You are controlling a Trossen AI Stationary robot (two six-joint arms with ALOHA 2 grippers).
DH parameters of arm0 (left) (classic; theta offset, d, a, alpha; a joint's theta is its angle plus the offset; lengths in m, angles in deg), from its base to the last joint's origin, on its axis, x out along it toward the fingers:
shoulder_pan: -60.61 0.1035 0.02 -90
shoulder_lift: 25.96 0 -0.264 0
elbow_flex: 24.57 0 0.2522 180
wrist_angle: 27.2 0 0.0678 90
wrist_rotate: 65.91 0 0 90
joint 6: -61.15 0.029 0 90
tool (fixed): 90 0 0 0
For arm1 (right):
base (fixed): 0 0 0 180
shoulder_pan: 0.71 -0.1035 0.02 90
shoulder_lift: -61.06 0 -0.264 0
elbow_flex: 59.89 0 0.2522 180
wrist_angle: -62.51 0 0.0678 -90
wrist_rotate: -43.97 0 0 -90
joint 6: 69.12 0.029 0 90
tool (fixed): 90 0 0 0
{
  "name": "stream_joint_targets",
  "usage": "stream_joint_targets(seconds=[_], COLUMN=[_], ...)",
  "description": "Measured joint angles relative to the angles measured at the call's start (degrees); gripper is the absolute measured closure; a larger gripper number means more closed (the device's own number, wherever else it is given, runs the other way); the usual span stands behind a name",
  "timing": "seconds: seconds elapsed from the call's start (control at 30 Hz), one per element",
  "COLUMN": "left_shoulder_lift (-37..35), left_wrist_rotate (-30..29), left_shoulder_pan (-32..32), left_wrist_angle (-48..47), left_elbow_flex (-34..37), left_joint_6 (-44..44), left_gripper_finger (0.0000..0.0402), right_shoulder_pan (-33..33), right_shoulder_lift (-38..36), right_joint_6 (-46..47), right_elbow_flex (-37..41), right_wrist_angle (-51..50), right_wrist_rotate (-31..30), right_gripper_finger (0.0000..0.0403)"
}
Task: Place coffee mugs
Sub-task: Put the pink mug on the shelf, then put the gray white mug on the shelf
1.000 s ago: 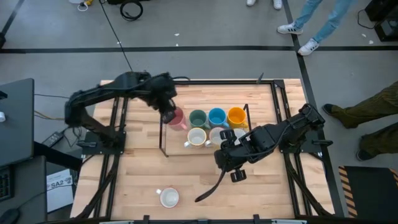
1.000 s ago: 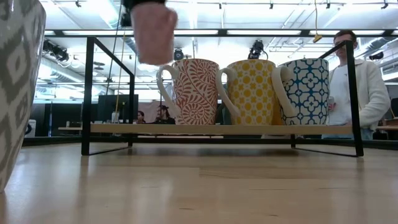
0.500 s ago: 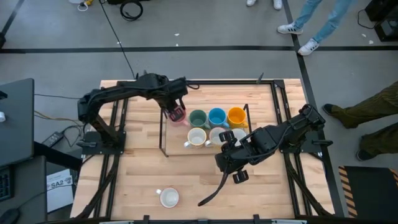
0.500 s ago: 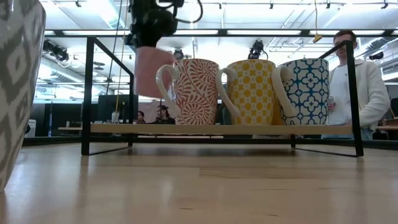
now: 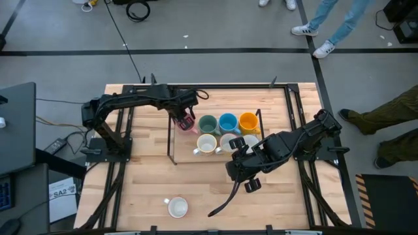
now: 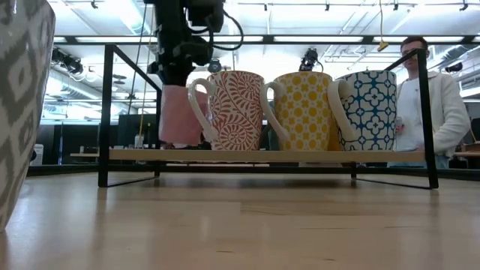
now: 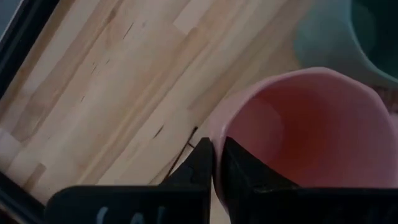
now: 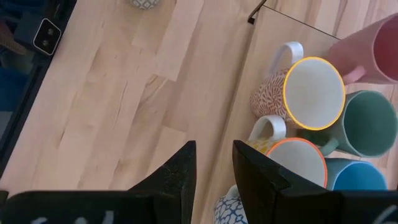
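My left gripper (image 5: 185,117) is shut on a pink coffee mug (image 5: 189,125) at the far left corner of a black-framed wooden tray (image 6: 262,155). The mug (image 6: 178,112) stands upright behind a red-patterned mug (image 6: 234,109), its base down at the board; whether it rests there I cannot tell. Green (image 5: 208,124), blue (image 5: 228,122) and orange (image 5: 248,121) mugs fill the far row, and three patterned mugs stand on the board in front. My right gripper (image 8: 214,155) hovers open over the table at the tray's near side, with nothing between its fingers. My left gripper pinches the pink mug's rim (image 7: 217,121), one finger (image 7: 200,163) outside the wall and the other (image 7: 236,165) inside the cup. The fingers come from above, pointing steeply down. The mug hangs upright below them, mouth up.
A lone white patterned mug (image 5: 177,207) stands near the table's front edge and looms at the left of the low view (image 6: 19,97). The tray's black top bars (image 6: 262,49) run along its left and right ends. People stand beyond the far and right edges.
My left gripper has sunk with the pink mug from above the tray's top bar to board level at the far left corner, moving a little toward the table's right. The mug now stands beside the green one.
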Motion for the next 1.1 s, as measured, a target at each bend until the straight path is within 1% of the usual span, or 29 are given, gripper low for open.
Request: stream_joint_targets(seconds=[0.27, 0.47, 0.73, 1.0, 1.1], left_shoulder_lift=[0.0, -0.1, -0.1, -0.1, -0.1], left_wrist_rotate=[-0.4, 0.2, 0.4, 0.5, 0.5], left_shoulder_pan=[0.0, 0.0, -0.1, -0.1, -0.1], left_wrist_angle=[3.8, 4.3, 4.4, 4.3, 4.3], left_elbow_flex=[4.1, 4.4, 4.4, 4.4, 4.4], left_joint_6=[-2.3, -4.2, -5.2, -5.2, -5.2], left_gripper_finger=[0.0379, 0.0379, 0.0339, 0.0328, 0.0317], right_shoulder_pan=[0.0, 0.0, 0.0, 0.0, 0.0], right_shoulder_lift=[0.0, 0.0, 0.0, 0.0, 0.0], right_joint_6=[0.0, -0.1, -0.2, -0.3, -0.2], right_elbow_flex=[0.0, 0.0, 0.0, 0.0, 0.0], right_wrist_angle=[0.0, 0.0, 0.0, 0.0, 0.0], right_wrist_rotate=[0.0, 0.0, 0.0, 0.0, 0.0], right_gripper_finger=[0.0292, 0.0293, 0.0293, 0.0293, 0.0293])
